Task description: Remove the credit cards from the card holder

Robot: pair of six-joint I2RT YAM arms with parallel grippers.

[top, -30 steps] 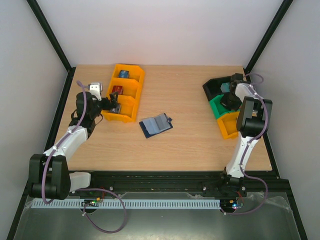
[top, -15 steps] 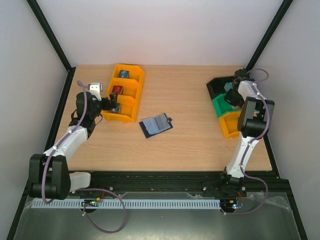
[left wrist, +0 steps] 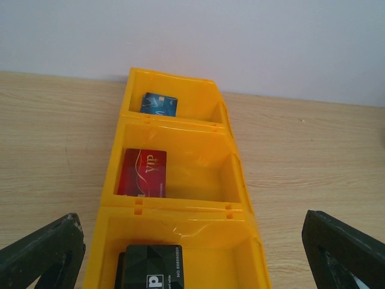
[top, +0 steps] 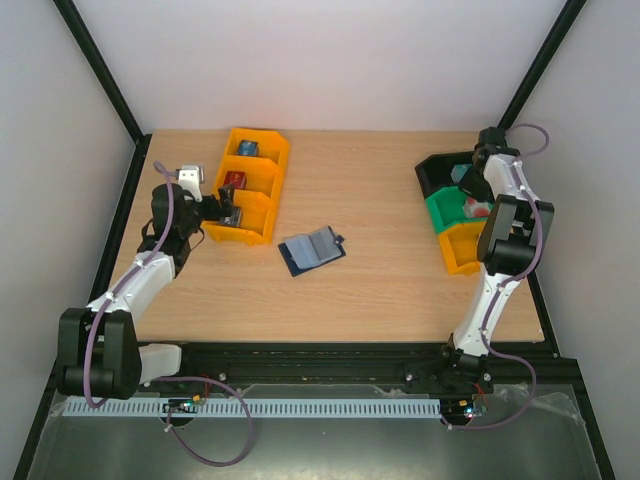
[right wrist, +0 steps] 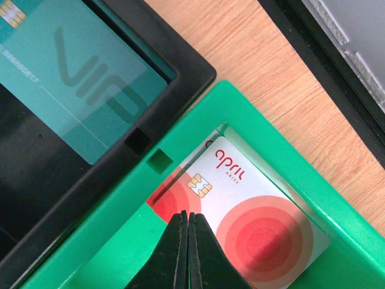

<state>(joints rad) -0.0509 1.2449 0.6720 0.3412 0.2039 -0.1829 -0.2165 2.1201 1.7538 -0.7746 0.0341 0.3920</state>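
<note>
Navy card holder [top: 312,249] lies open, flat, w/ lighter blue inside.

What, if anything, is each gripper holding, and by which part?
Nothing. The left gripper hangs open over the yellow bin; the right gripper is shut on itself above the red-and-white card in the green bin.

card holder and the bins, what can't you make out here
Card holder: top view only, too small to tell whether cards remain inside.
Black card: left wrist view, cut off by the bottom edge.
Teal card: right wrist view, cut by the top and left edges.
Right hand: shut above the white and red card; contact cannot be told.
Orange bin: top view, partly hidden by the right arm.
</note>
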